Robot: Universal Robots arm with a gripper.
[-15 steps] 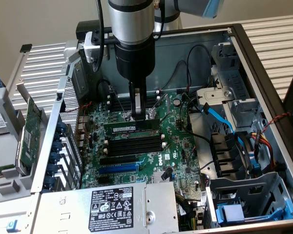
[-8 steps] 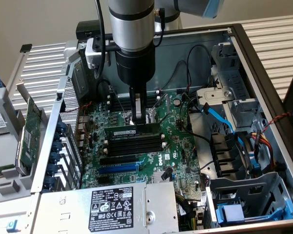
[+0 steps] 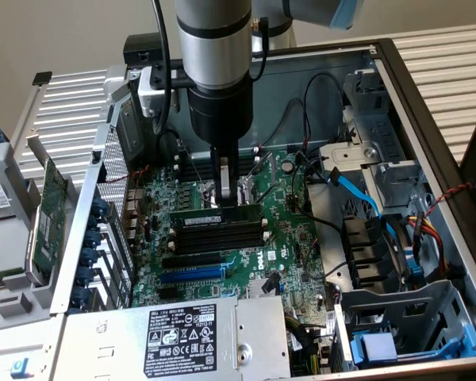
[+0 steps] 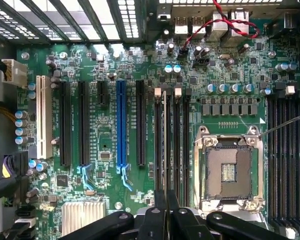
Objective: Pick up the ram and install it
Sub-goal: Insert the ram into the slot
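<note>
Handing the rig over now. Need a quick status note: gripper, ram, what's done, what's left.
Gripper: shut on the ram, gripping its top edge around mid-length.
Ram: upright, long edge down, lined up along the black memory slots beside the processor socket.
Done: pickup.
Left: install. Can't tell whether the ram is seated in a slot.

We see the ram [image 3: 194, 214], a long, narrow green stick, standing level on its long edge, pinched near mid-length by the gripper [image 3: 224, 200] and lined up along the black memory slots [image 3: 222, 236], edge-on from the wrist view [image 4: 164, 145].
</note>
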